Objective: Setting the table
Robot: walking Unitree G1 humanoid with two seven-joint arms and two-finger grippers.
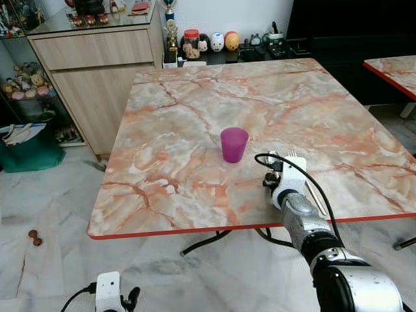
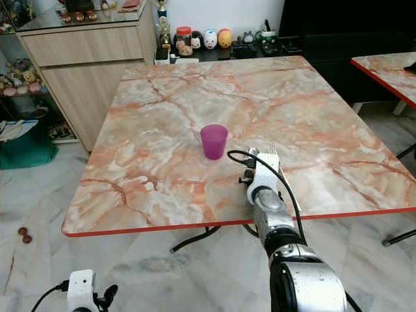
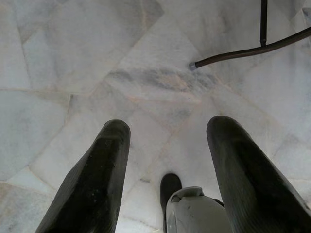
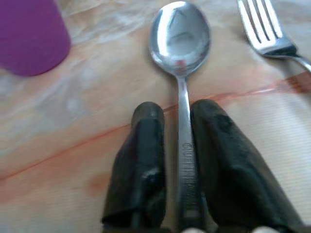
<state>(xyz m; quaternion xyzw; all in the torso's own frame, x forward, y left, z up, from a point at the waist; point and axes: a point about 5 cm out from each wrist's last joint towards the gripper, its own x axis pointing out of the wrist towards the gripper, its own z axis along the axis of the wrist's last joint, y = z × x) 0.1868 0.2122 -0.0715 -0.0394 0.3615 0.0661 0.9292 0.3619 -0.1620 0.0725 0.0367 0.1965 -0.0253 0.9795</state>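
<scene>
1. Left gripper (image 3: 167,160) hangs idle over the pale marble floor tiles (image 3: 97,73), black fingers spread wide, nothing between them.
2. Right gripper (image 4: 177,145) sits low at the near edge of the orange-veined marble-top table (image 1: 195,104), jaws narrow, loosely around but not gripping the handle of the shiny steel spoon (image 4: 180,43).
3. The spoon's bowl points away from you and looks on or just above the tabletop. Open straight out so the handle doesn't drag.
4. The silver fork (image 4: 265,29) lies just beside the spoon; keep them parallel and don't nudge it.
5. The purple plastic cup (image 1: 234,144) stands upright just beyond; keep your wrist clear.
6. Wooden cabinet (image 1: 97,58) far back, no obstruction.
</scene>
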